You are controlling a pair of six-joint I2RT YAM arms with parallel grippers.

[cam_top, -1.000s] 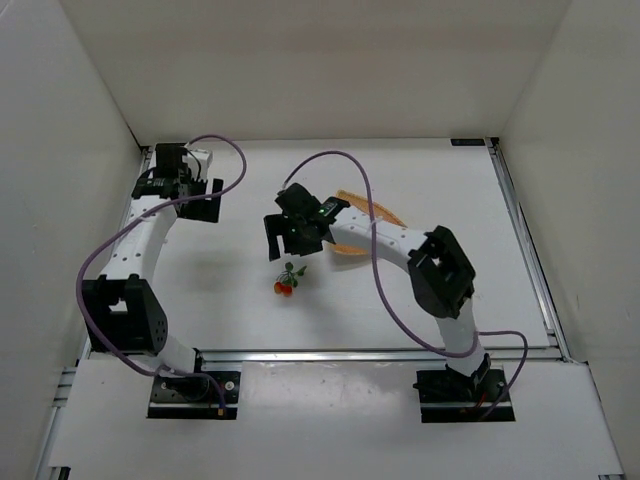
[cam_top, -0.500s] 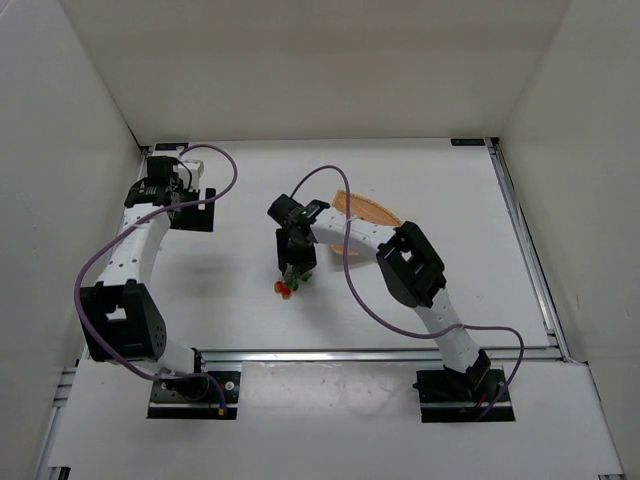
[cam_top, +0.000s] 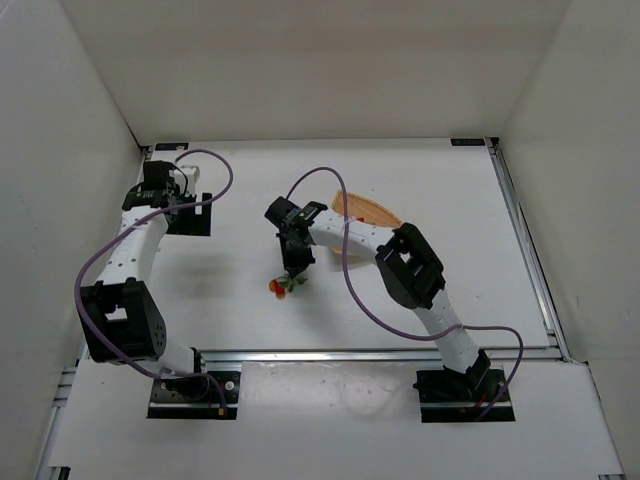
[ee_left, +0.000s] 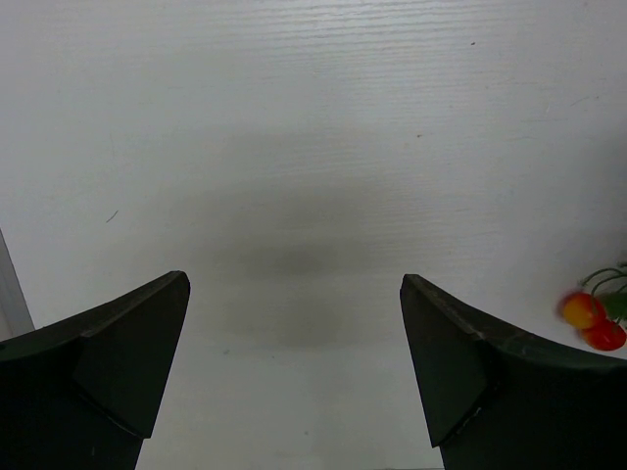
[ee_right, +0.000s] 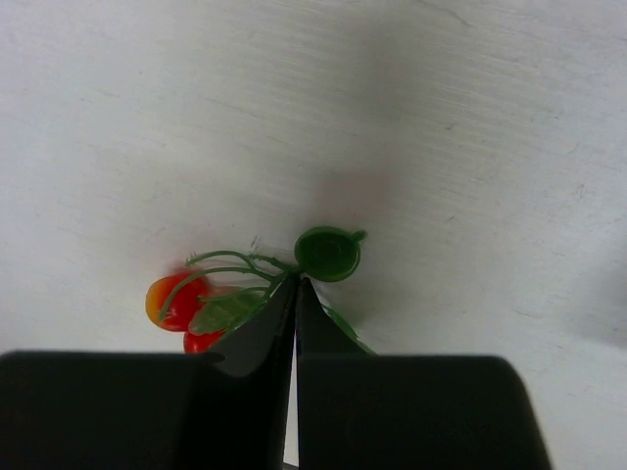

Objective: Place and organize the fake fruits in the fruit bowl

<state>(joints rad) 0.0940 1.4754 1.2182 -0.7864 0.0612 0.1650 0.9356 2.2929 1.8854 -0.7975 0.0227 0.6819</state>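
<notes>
Fake fruits (ee_right: 181,302), a small cluster of red-orange berries on a thin green stem (ee_right: 235,262), lie on the white desk (cam_top: 450,200) near its middle, just below and left of the right tool (cam_top: 294,272) in the overhead view. The fruit bowl (cam_top: 368,212) sits apart from them, farther back and to the right, partly hidden behind the right arm's forearm, and something red shows at its rim. The right tool points down at the cluster with its fingers pressed together, and the wrist view shows the stems running into the point where the fingertips (ee_right: 279,304) meet, with a leaf emerging on the other side. So it appears clamped on the stem and not on the berries. That choice makes sense: the berries are tiny, round and likely to roll out of a pinch, while the stem gives a flat, thin thing to nip. The berries rest on the desk, so the lift has not yet begun. The left tool (ee_left: 294,282) hangs over bare desk at the far left with its fingers wide apart and nothing between them, well clear of the work, probably parked so it cannot get in the way; the berries show only at the right edge of its view.
</notes>
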